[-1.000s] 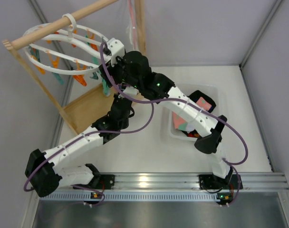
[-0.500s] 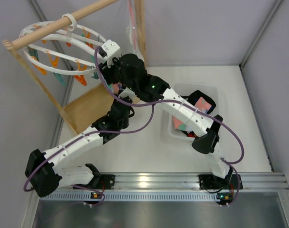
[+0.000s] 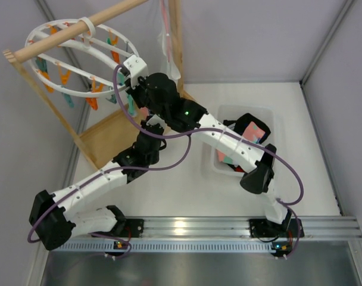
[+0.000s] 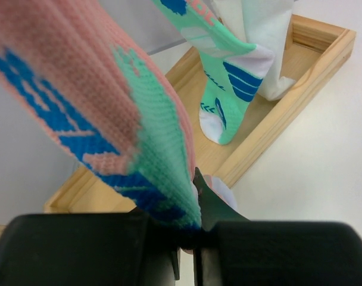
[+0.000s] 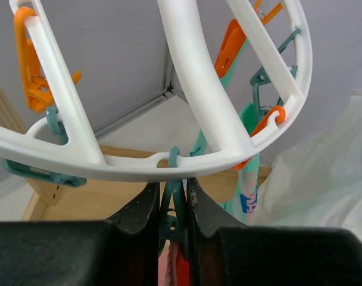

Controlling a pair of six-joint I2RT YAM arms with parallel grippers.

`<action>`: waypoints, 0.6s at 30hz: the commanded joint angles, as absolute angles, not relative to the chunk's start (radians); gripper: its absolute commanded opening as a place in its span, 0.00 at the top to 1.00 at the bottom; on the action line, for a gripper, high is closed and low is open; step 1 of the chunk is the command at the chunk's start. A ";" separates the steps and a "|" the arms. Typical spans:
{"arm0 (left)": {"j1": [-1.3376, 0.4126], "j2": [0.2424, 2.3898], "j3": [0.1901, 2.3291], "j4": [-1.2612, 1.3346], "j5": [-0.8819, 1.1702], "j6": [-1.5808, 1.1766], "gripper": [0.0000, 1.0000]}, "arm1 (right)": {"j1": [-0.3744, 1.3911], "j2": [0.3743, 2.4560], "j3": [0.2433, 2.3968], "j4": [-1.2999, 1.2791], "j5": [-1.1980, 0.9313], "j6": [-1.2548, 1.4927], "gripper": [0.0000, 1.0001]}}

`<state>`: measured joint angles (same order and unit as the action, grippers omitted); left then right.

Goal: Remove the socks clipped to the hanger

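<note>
- One pink, mint and blue knitted sock (image 4: 109,119) hangs below the large white plastic ring hanger (image 5: 193,77). Its lower end is pinched between the closed fingers of the left gripper (image 4: 190,232).
- A second mint sock with blue stripes and a white toe (image 4: 228,83) dangles under the hanger, just beyond the first.
- The right gripper (image 5: 172,195) is clamped on a small teal clip (image 5: 174,173) at the hanger's lower rim.
- Orange clips (image 5: 29,65) sit along the hanger's bars.
- The hanger hooks over a wooden rail (image 3: 50,39).
- A wooden tray base (image 4: 288,110) lies beneath the hanger.
</note>
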<state>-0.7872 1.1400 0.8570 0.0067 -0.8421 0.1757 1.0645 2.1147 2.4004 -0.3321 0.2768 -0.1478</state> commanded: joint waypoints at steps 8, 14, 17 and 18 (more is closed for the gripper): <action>-0.790 0.924 0.709 0.009 -0.729 -0.138 1.00 | 1.103 2.040 2.370 -0.219 0.232 -0.058 1.00; -0.792 0.879 0.698 -0.040 -0.678 -0.178 1.00 | 1.101 2.025 2.364 -0.216 0.204 -0.026 0.95; -0.792 0.848 0.715 -0.052 -0.567 -0.227 1.00 | 1.103 2.010 2.344 -0.213 0.172 -0.012 0.76; -0.793 0.841 0.718 -0.055 -0.507 -0.244 1.00 | 1.103 1.999 2.338 -0.212 0.166 -0.011 0.68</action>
<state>-0.7872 0.8799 0.6983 -0.0643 -0.6502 -0.1646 1.0782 2.0811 2.3432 -0.2871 0.2279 -0.0261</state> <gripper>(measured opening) 0.078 0.296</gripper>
